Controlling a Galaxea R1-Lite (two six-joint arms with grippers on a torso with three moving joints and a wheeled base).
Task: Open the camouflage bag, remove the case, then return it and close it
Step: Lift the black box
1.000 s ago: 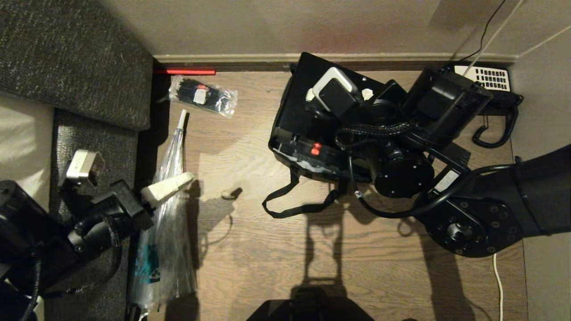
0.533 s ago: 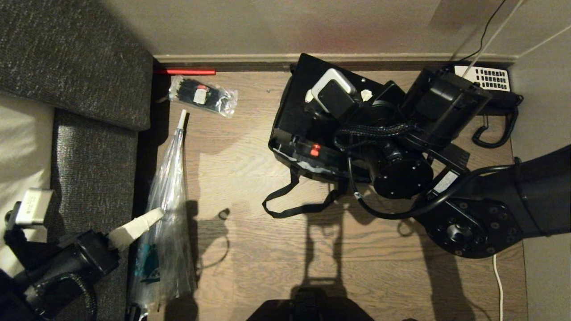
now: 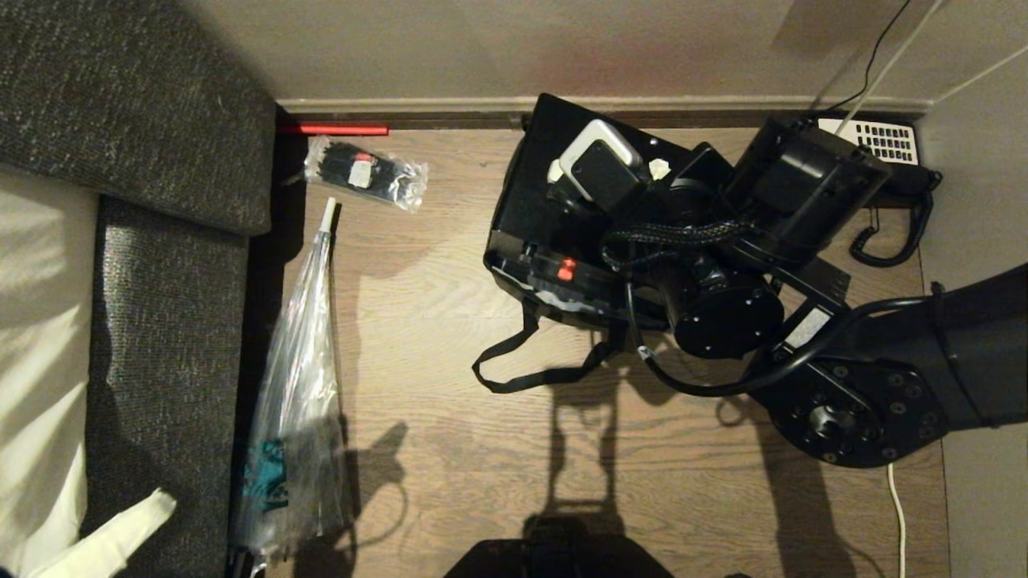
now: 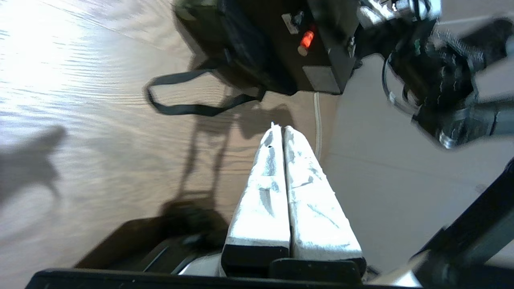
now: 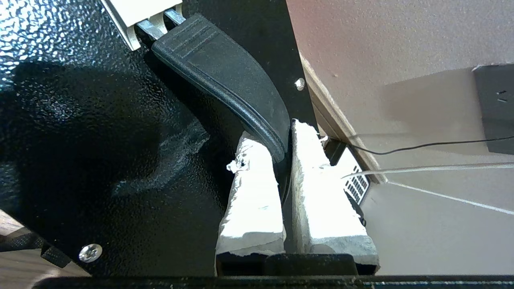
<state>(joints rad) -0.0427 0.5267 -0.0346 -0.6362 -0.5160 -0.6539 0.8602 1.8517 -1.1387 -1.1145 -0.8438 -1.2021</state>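
- Our right hand (image 5: 283, 160) is clamped on the case's curved black handle (image 5: 225, 76), the white fingers (image 5: 251, 192) pinched tight on its end — a firm grip, by the look of it.
- The case (image 3: 534, 201) sits in the upper middle of the head view, against the skirting, its red button (image 3: 568, 269) on the near side facing us.
- The bag (image 4: 237, 68) shows only as dark fabric around the foot of the case; one black strap (image 3: 526, 369) loops out over the wood floor (image 3: 450, 449) below it.
- Whether the case is going in or coming out we cannot tell from here; we judge we are in the middle of the task, with the case seated low in the bag's mouth.
- Our left hand (image 4: 281, 132) is closed on nothing, fingertips pressed together, low in the bottom left corner of the head view by the grey sofa (image 3: 169, 337).
- Next we would want the case either lifted straight clear or pressed squarely down, keeping it level so the edges do not catch the fabric.
- A phone (image 3: 883, 144) sits at upper right, close behind the right arm — something to mind on any swing.
- A folded clear umbrella and a clear packet of black ties lie at left, well apart from the work.
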